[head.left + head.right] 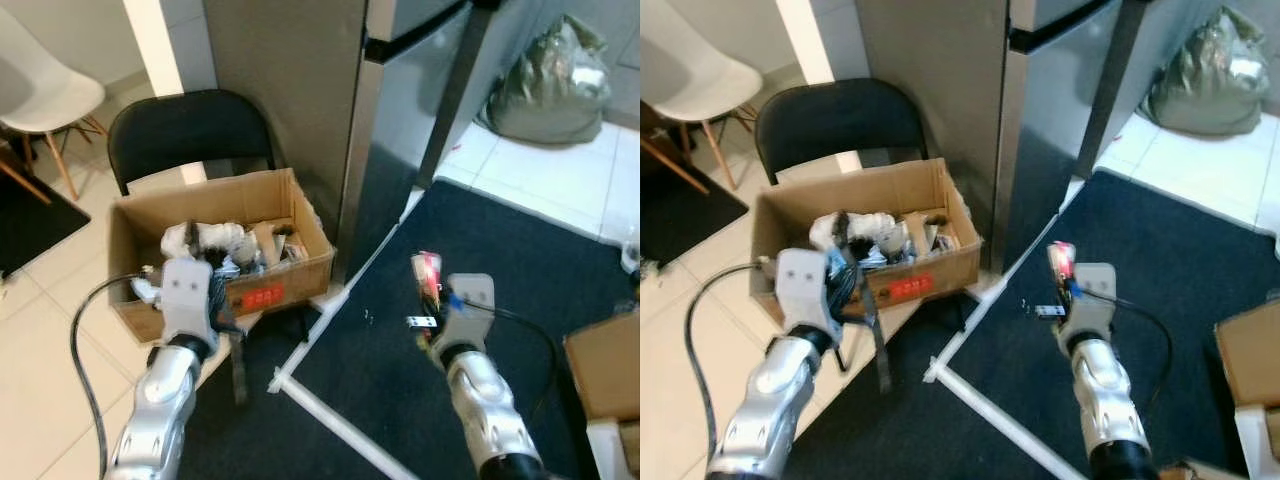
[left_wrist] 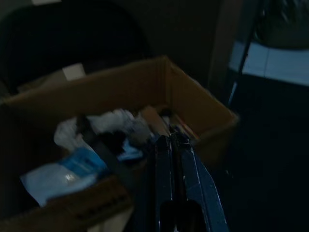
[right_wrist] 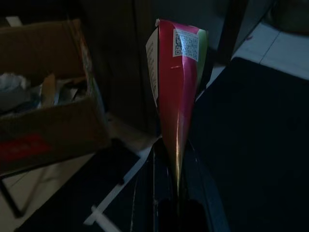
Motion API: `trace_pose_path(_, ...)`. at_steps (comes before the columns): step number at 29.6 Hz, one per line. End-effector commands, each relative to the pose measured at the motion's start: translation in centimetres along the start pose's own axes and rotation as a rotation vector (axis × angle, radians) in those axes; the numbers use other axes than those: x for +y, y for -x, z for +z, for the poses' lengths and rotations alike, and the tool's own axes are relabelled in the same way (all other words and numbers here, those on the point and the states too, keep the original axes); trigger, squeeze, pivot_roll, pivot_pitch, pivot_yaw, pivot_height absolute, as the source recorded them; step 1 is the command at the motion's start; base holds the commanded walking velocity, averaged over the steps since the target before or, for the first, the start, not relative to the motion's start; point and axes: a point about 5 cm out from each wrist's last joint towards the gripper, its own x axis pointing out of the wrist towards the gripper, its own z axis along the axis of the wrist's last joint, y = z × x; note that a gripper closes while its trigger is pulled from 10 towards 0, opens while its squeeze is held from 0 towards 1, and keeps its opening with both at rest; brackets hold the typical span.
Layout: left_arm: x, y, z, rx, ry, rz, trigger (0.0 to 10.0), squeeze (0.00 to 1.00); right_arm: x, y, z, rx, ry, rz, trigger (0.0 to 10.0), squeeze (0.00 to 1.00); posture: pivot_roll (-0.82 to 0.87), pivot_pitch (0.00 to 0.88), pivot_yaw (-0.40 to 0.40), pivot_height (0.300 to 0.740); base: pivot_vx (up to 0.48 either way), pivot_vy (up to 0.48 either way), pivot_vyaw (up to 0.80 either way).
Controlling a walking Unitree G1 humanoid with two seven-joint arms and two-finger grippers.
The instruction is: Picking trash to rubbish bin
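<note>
Right arm: we see our silver right arm reaching forward over the dark blue carpet (image 1: 520, 300), fingers pointing away from us toward the steel fridge (image 1: 400, 110).
Right gripper: the right gripper (image 3: 176, 159) has its two black fingers pressed together on the narrow lower end of a crumpled red and green foil wrapper (image 3: 177, 82).
Wrapper: it stands upright out of the fingertips, flaring wider toward its top, with a white printed code square near the upper edge; we hold it in the air above the carpet, near the carpet's left edge and well to the right of the box.
Left arm: our silver left arm is bent up in front of the open brown cardboard box (image 1: 300, 215), its wrist block level with the box's front wall, a black cable looping from it.
Left gripper: the left gripper (image 2: 175, 145) shows its two black fingers lying flat against each other with nothing between them, the tips pointing over the box's near rim.
Box: it sits on the seat of a black folding chair (image 1: 190, 130), holds white crumpled paper (image 1: 205, 238) and mixed scraps, and carries a red label (image 1: 263, 296) on its front.
Floor: pale tiles (image 1: 40, 330) lie left of the carpet; a white strip (image 1: 330, 420) runs along the carpet's edge.
</note>
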Motion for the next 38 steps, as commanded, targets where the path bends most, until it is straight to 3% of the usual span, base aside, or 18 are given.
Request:
trace_pose_path(1, 0.8, 0.2, -0.4, 0.022, -0.013, 0.020, 10.0, 0.00, 0.8, -0.1, 0.0, -0.006, -0.019, 0.015, 10.0, 0.00, 0.06, 0.131, 0.005, 0.740, 0.341, 0.000, 0.00)
trace_pose_path(17, 0.9, 0.0, -0.3, 0.021, -0.019, 0.021, 10.0, 0.00, 1.4, -0.1, 0.1, -0.015, -0.023, 0.065, 10.0, 0.00, 0.06, 0.133, 0.009, 0.740, 0.338, 0.000, 0.00)
trace_pose_path(33, 1.1, 0.2, -0.2, 0.022, -0.022, 0.031, 10.0, 0.00, 1.8, -0.1, 0.1, -0.018, -0.014, 0.104, 10.0, 0.00, 0.07, 0.140, 0.005, 0.740, 0.330, 0.000, 0.80)
trace_pose_path(38, 1.2, 0.2, -0.2, 0.021, -0.022, 0.035, 10.0, 0.00, 1.8, 0.0, 0.1, -0.025, -0.061, 0.105, 10.0, 0.00, 0.07, 0.143, 0.004, 0.740, 0.326, 0.000, 0.00)
